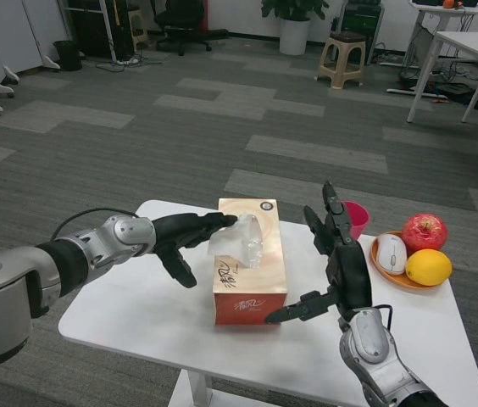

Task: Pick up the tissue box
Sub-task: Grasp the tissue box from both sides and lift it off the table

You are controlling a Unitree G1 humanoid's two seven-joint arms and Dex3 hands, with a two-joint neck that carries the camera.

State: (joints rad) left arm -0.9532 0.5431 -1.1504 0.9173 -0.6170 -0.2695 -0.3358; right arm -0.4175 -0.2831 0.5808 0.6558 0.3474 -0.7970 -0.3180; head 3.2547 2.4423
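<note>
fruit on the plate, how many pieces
2. A red apple sits at the back of the plate and a yellow lemon in front of it. A white mouse lies to their left. Nothing seems hidden behind them.

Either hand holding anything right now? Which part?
Nothing lifted. Left hand fingers touch the tissue box top by the tissue; right hand is open beside it.

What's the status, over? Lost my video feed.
Left hand open, fingertips at tissue box left top edge. Right hand open beside its right side. Box on table, ungripped. Nothing blocking.
</note>
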